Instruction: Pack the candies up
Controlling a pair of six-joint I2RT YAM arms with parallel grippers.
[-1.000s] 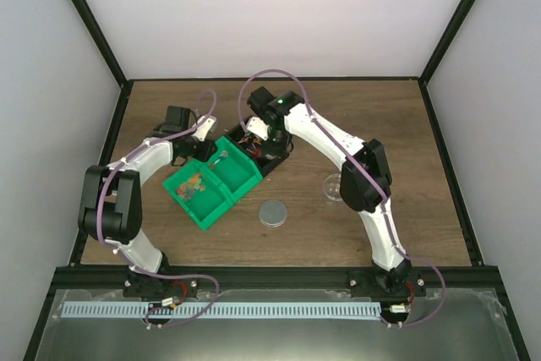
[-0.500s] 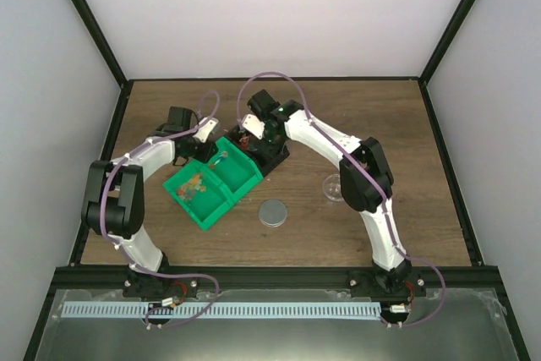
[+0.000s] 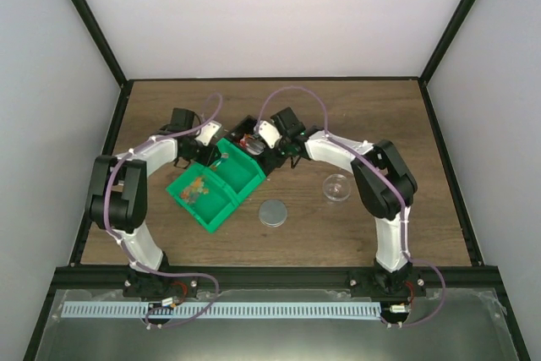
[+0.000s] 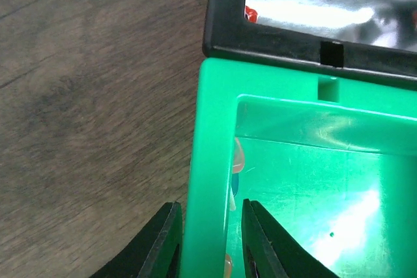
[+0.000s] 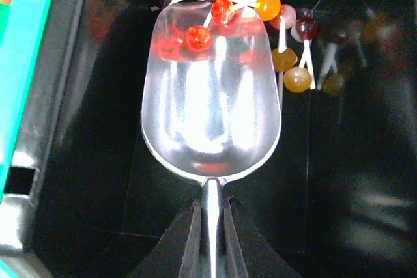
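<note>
The candies (image 5: 221, 10) are small red, orange and yellow sweets on white sticks, lying in a black bin (image 3: 251, 143) at the tip of a silver scoop (image 5: 212, 96). One red candy sits in the scoop's bowl. My right gripper (image 5: 210, 209) is shut on the scoop's handle and shows over the bin in the top view (image 3: 269, 143). More candies (image 3: 196, 189) lie in the left compartment of a green two-part tray (image 3: 221, 209). My left gripper (image 4: 208, 209) straddles the tray's far-left wall (image 4: 212, 161), jaws closed against it.
A round grey lid (image 3: 272, 212) lies on the table in front of the tray. A small clear cup (image 3: 336, 187) stands to the right, beside the right forearm. The black bin (image 4: 273, 43) butts against the tray's far side.
The right arm has dropped and folded lower, uncovering the clear cup, and its wrist has shifted right over the black bin. The left gripper stays on the tray's wall.
</note>
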